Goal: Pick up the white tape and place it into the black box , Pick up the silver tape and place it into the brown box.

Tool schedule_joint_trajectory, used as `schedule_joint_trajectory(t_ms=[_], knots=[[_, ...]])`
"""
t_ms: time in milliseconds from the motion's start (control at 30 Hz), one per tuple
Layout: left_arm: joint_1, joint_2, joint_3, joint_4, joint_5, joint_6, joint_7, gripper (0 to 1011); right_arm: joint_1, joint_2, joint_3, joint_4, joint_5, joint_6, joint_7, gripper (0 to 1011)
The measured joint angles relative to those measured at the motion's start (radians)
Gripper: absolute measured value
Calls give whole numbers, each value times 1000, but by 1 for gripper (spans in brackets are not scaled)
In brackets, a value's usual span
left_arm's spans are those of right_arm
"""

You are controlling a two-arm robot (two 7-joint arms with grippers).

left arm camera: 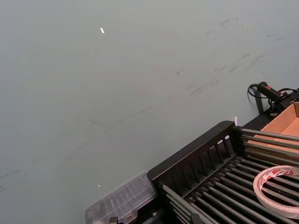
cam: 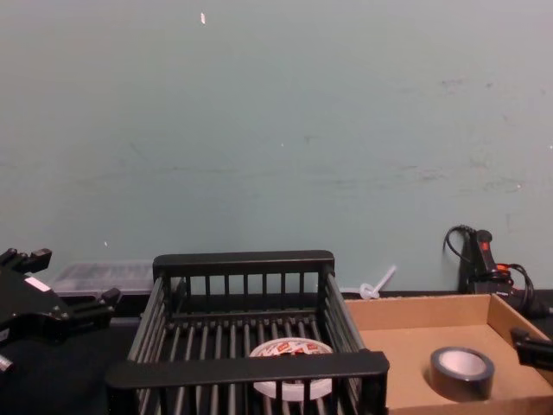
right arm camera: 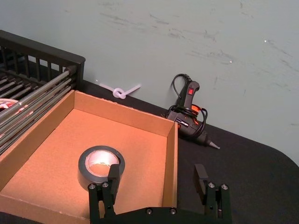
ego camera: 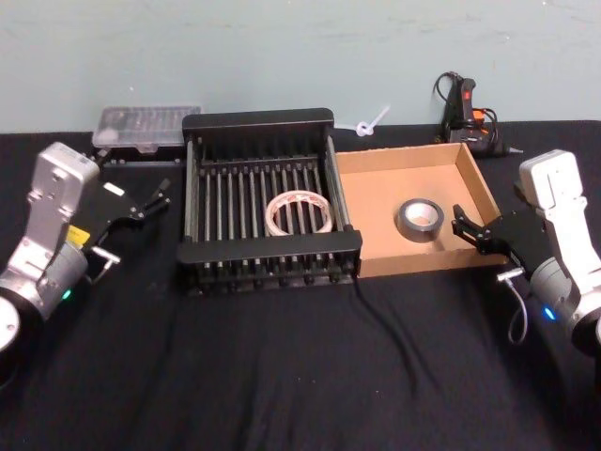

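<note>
White tape (ego camera: 300,212) lies flat on the slatted floor of the black box (ego camera: 258,121); beside that box, the silver tape (ego camera: 419,219) rests inside the brown box (ego camera: 411,261). Both placements appear complete. Left gripper (ego camera: 150,202) and right gripper (ego camera: 470,228) flank the boxes, open and empty.

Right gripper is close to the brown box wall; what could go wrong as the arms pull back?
The open right gripper sits at the brown box wall, so a careless retreat could drag the box, with the silver tape inside. The open left gripper hangs beside the black box and might nudge it.
</note>
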Motion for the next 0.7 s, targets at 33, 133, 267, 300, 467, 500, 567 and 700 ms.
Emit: schedule_joint_trajectory(t_ms=[33, 133, 267, 300, 467, 500, 567, 700], knots=[[0, 0, 0, 0, 0, 0, 0, 1001, 0, 0, 0, 0, 0, 0, 0, 1002], [0, 0, 0, 0, 0, 0, 0, 1001, 0, 0, -1, 0, 0, 0, 0, 1002], [0, 0, 0, 0, 0, 0, 0, 1001, 1, 1, -1, 0, 1, 0, 1, 1002], [0, 0, 0, 0, 0, 0, 0, 1001, 1, 1, -1, 0, 1, 0, 1, 1002], [0, 0, 0, 0, 0, 0, 0, 1001, 1, 1, -1, 0, 1, 0, 1, 1002], [0, 0, 0, 0, 0, 0, 0, 1001, 1, 1, -1, 0, 1, 0, 1, 1002], [0, 0, 0, 0, 0, 0, 0, 1001, 1, 1, -1, 0, 1, 0, 1, 1002], [0, 0, 0, 0, 0, 0, 0, 1001, 2, 1, -1, 0, 1, 0, 1, 1002]])
